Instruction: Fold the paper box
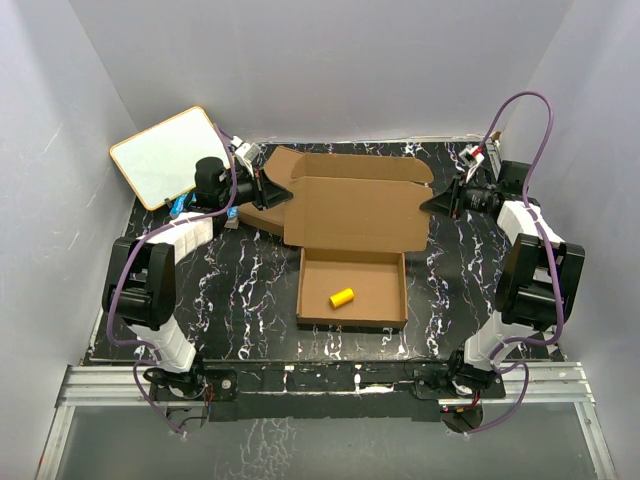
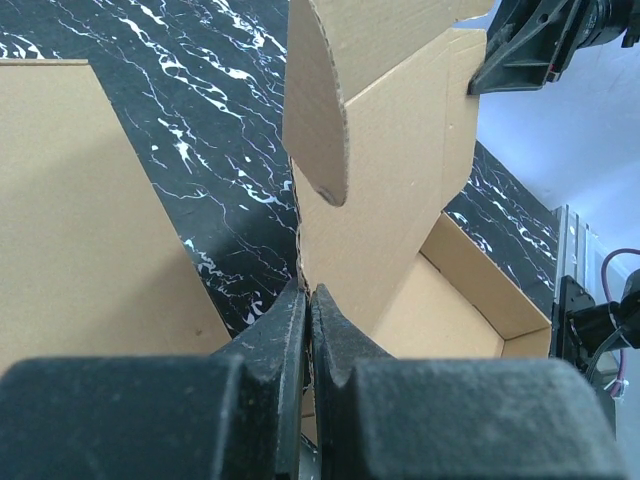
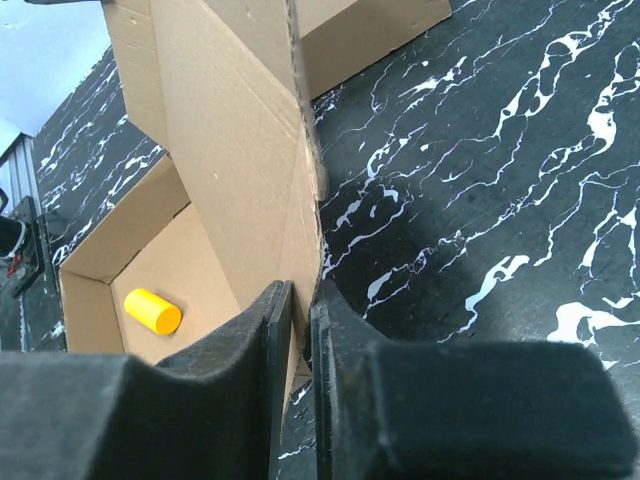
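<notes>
The paper box (image 1: 355,215) is brown cardboard, its open tray (image 1: 352,322) toward me and its lid panel raised behind it. A yellow cylinder (image 1: 343,297) lies inside the tray. My left gripper (image 1: 268,190) holds the lid's left edge. In the left wrist view the left gripper (image 2: 309,292) is pressed shut on the box's (image 2: 400,200) thin edge below a rounded flap. My right gripper (image 1: 432,200) is at the lid's right edge. In the right wrist view the right gripper (image 3: 300,290) is closed narrowly around the cardboard (image 3: 230,150), with the cylinder (image 3: 153,311) beyond.
A white board (image 1: 165,155) leans at the back left corner. A flat brown cardboard piece (image 2: 80,220) lies on the black marbled table (image 1: 240,290) under my left arm. Grey walls close in on three sides. A metal rail (image 1: 330,385) runs along the near edge.
</notes>
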### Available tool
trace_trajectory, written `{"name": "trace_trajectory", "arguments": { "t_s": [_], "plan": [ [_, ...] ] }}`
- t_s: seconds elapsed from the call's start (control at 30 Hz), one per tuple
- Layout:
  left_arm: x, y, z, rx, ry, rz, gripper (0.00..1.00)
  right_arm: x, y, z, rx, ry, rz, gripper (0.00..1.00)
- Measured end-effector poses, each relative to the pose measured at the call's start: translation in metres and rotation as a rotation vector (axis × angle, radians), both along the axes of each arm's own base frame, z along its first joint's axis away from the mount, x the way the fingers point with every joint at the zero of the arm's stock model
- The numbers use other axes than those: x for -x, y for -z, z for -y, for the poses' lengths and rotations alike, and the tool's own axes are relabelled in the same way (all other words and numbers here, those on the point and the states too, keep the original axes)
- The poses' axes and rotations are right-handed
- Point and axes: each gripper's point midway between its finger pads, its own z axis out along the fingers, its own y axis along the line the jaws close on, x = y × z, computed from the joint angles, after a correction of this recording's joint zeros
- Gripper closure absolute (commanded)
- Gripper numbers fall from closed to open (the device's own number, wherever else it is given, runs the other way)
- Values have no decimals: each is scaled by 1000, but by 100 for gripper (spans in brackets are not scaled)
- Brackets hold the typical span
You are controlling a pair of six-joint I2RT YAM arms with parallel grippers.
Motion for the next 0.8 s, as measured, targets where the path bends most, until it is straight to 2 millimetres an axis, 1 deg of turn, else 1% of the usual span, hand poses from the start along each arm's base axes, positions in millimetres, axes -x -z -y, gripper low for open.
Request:
{"name": "trace_trajectory", "arguments": {
  "t_s": [0.07, 0.13, 0.23, 0.3, 0.4, 0.53, 0.6, 0.67, 0.77, 0.8],
  "plan": [
    [0, 0, 0, 0, 0, -1, 100, 1, 1, 0, 5, -4, 3, 91],
    [1, 0, 0, 0, 0, -1, 100, 2, 0, -1, 6, -10, 9, 92],
    [3, -1, -1, 0, 0, -3, 84, 5, -4, -1, 14, -16, 27, 92],
    [9, 0, -2, -1, 2, -8, 80, 7, -9, -2, 23, -19, 46, 92],
    [17, 3, -2, 4, 15, -22, 76, 8, -15, -2, 40, -23, 83, 92],
    [22, 5, 0, 10, 35, -38, 75, 9, -16, -1, 57, -32, 107, 92],
    [24, 4, 0, 13, 48, -40, 77, 11, -15, -2, 59, -38, 113, 92],
    [25, 4, 1, 16, 60, -42, 81, 12, -14, -2, 59, -45, 114, 92],
    [25, 2, 3, 26, 73, -48, 99, 14, -14, -3, 61, -50, 117, 92],
    [26, 2, 4, 29, 78, -51, 100, 14, -14, -3, 62, -50, 116, 92]
  ]
}}
